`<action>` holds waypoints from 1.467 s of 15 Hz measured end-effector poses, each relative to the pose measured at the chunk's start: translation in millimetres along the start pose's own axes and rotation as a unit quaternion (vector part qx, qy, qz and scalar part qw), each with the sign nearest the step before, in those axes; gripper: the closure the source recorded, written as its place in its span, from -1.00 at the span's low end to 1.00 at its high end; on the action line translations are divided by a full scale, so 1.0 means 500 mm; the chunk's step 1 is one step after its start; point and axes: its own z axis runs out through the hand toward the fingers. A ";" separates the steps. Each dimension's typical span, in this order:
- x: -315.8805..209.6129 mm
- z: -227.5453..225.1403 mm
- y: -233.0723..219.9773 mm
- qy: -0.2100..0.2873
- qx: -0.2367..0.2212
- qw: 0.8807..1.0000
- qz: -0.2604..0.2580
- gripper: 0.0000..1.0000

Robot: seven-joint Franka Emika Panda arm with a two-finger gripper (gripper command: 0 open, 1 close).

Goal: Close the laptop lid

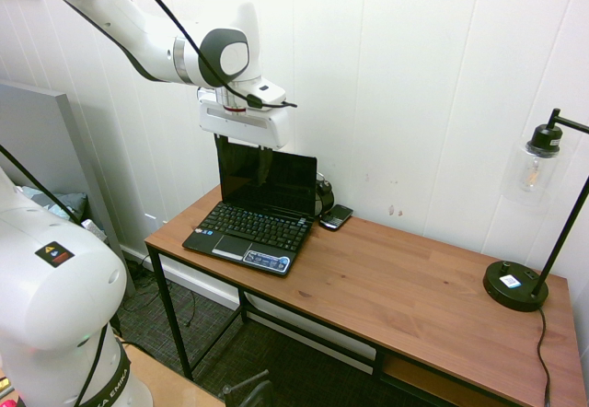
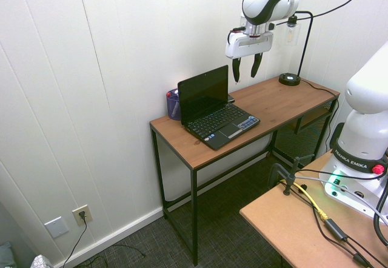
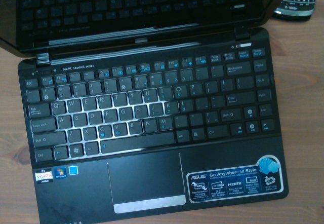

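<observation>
You are looking at the gripper hanging with fingers spread above the laptop lid, which is standing upright at the wooden desk's left end.

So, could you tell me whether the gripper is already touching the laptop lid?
No, the open gripper hangs in the air above the upright laptop lid, clear of it.

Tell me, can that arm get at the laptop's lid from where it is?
Probably yes. The gripper hangs open above the lid, pointing down, with nothing between them. The cup and phone sit behind the lid, clear of the path.
</observation>
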 end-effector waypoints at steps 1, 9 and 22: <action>0.000 0.001 0.000 -0.001 -0.001 1.000 0.000 -1.00; 0.036 -0.092 -0.188 0.042 0.037 0.998 -0.002 -1.00; 0.168 0.045 -0.379 0.039 0.023 0.999 0.016 1.00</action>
